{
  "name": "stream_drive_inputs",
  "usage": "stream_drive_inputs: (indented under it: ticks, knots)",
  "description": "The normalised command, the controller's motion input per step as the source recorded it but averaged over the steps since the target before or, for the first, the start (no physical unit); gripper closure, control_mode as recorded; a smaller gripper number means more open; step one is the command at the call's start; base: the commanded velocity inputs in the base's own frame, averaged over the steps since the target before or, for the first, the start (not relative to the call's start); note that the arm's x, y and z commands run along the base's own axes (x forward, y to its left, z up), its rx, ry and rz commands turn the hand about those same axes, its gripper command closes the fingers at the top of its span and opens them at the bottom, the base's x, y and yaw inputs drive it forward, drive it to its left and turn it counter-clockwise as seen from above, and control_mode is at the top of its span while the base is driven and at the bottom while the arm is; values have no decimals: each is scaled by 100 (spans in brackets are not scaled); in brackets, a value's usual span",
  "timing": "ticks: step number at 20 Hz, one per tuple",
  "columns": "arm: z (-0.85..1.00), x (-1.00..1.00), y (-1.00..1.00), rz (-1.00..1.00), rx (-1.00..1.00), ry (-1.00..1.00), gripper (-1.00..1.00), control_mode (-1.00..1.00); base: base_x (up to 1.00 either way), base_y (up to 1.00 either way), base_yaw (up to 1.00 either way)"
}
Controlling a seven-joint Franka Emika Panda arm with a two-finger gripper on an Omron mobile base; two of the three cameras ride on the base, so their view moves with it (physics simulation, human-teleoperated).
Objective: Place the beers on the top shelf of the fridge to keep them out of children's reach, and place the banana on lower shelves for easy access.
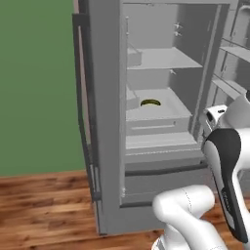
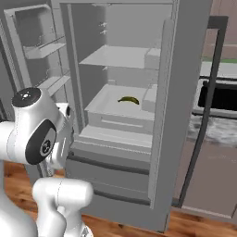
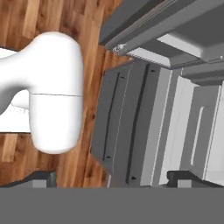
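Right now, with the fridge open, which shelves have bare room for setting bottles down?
The top shelf looks bare across its whole panel, bordered by the fridge back wall and side walls. The shelf below holds only the banana near its middle, leaving bare panel on either side. The ledge above the drawer fronts also looks bare. Nothing looks crowded.

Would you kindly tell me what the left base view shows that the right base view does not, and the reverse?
Left base view alone: a green wall left of the fridge.

Right base view alone: a dark oven window and a speckled counter past the fridge's right door, whose long dark bar handle faces the camera.

Both: the open fridge, the banana lying on a lower shelf, a bare top shelf, the wooden floor.
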Motion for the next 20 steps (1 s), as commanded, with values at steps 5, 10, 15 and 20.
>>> stream_drive_inputs:
  ticks: [5,10,15,20]
  knots:
    - [0,0,0,0,0,0,-100,100,-60,-50,-29]
    - [0,0,0,0,0,0,-100,100,-23,-55,-42]
    - [0,0,0,0,0,0,-100,100,0,-58,-47]
    - [0,0,0,0,0,0,-100,100,13,-71,-41]
